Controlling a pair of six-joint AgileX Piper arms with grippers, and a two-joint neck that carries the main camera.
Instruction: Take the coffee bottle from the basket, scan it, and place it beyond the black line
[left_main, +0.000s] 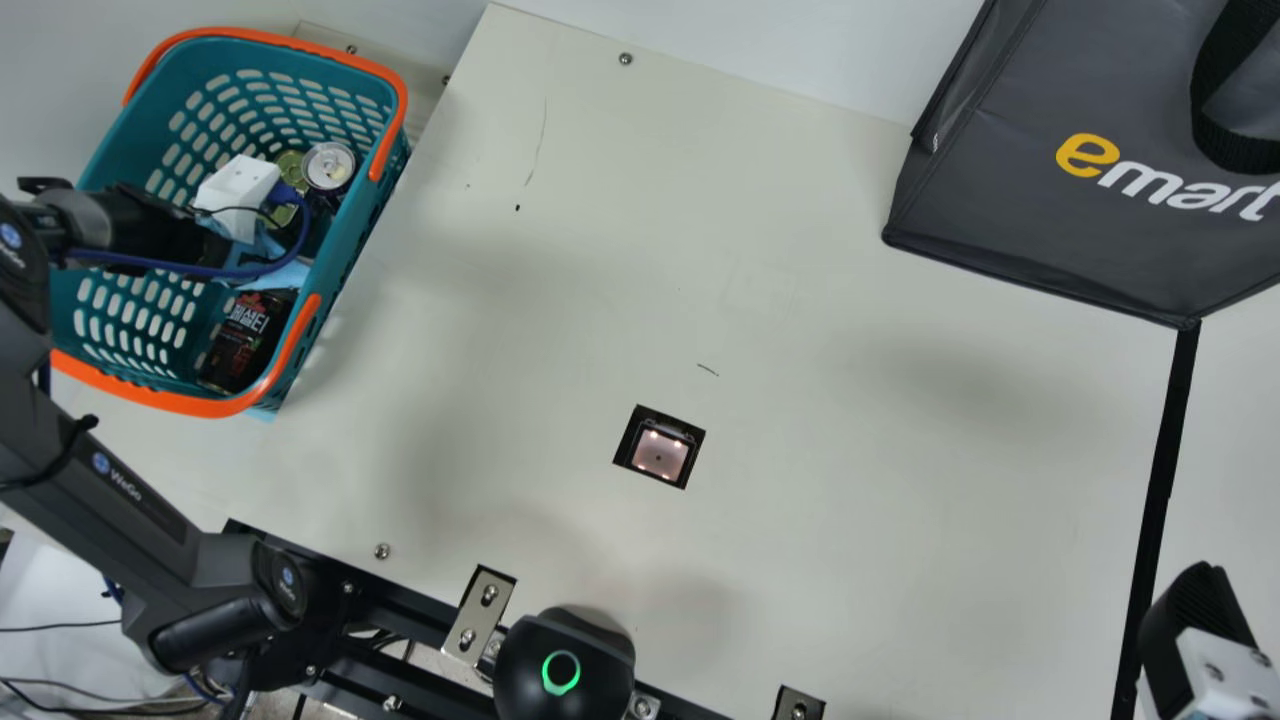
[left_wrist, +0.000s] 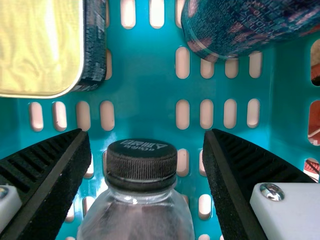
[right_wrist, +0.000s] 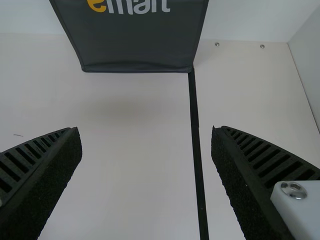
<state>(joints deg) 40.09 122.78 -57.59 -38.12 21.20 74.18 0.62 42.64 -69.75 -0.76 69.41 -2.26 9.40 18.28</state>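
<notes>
Coffee bottle (left_wrist: 140, 200), one, in one basket (left_main: 350, 235); left gripper (left_main: 238, 190) and right gripper (left_main: 1195, 620), jaws apart.

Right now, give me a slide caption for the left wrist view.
Open left gripper poised at a black-capped bottle inside the teal basket, with a gold-topped tin nearby.

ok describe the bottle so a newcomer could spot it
Start at the teal basket with the orange rim. Inside, look for the bottle with clear shoulders and a round, ridged black cap. Those set it apart from the gold-faced tin and dark patterned can.
</notes>
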